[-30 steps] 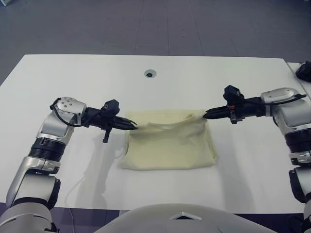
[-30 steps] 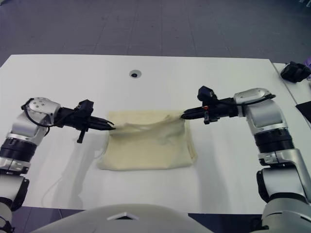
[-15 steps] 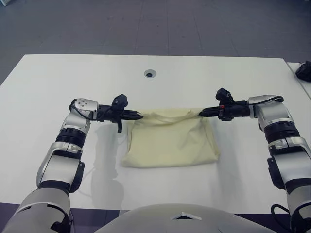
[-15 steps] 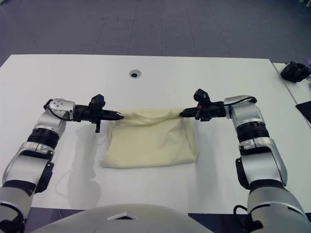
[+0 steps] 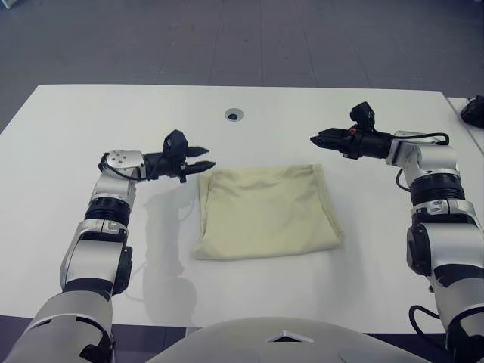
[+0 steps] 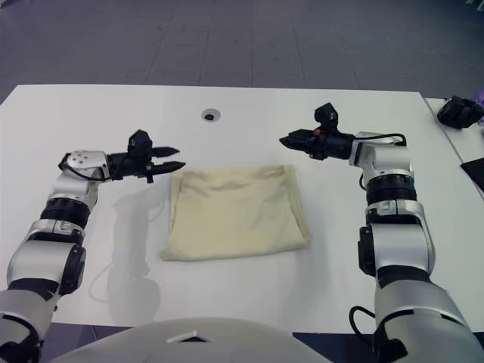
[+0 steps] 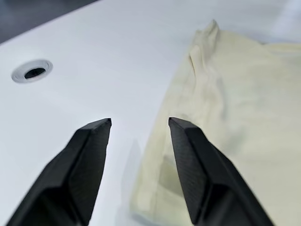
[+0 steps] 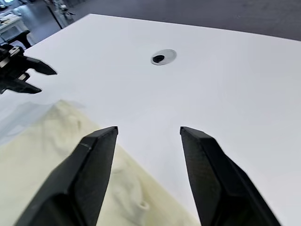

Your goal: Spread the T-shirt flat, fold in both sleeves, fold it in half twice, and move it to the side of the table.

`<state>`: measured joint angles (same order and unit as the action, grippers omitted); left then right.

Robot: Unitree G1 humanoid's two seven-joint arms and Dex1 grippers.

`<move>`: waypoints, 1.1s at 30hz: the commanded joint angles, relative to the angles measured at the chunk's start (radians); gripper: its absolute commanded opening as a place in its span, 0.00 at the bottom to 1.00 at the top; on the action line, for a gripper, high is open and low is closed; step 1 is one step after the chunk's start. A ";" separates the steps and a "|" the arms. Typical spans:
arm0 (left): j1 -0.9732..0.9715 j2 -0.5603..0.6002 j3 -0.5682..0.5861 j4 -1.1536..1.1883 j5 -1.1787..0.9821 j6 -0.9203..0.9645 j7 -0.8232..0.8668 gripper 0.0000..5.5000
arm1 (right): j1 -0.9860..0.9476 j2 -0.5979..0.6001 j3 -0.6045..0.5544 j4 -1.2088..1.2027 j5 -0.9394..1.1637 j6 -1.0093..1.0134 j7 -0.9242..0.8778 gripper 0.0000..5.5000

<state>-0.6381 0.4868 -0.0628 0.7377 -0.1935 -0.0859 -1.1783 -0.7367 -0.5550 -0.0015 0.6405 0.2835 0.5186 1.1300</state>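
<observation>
The left gripper (image 5: pixel 209 157) hangs over the desk (image 5: pixel 91 121) just beside the far left corner of the shirt (image 5: pixel 265 212). Its two fingers are spread apart with nothing between them, pointing toward the cloth but not touching it. The pale yellow shirt lies folded into a rough rectangle at the middle of the desk, nearer the near edge than the far one. Its far edge is fairly straight, its near edge is softly rounded, and small wrinkles gather at both far corners. A round grommet (image 5: pixel 234 115) sits in the desk beyond the shirt, toward the far edge. The right gripper (image 5: pixel 314 140) is held above the desk near the shirt's far right corner, a little to the far side of it and clear of the cloth. Its fingers also stand apart and empty. A dark object (image 5: pixel 473 111) lies past the desk's right edge.
</observation>
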 commanded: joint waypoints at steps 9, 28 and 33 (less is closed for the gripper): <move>0.459 0.105 -0.166 -0.715 0.064 0.113 0.008 0.27 | 0.207 0.087 0.045 -0.097 -0.052 0.052 -0.217 0.11; 0.280 0.271 -0.242 -0.340 0.278 -0.312 0.020 0.25 | 0.330 -0.007 -0.122 -0.664 0.251 0.366 -0.278 0.31; 0.148 0.267 -0.208 -0.249 0.292 -0.481 0.068 0.39 | 0.488 -0.161 0.062 -0.839 0.184 0.280 -0.122 0.45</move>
<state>-0.4347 0.7539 -0.2973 0.4838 0.0968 -0.5262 -1.1354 -0.2841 -0.6604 -0.0057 -0.1392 0.5066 0.8468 0.9661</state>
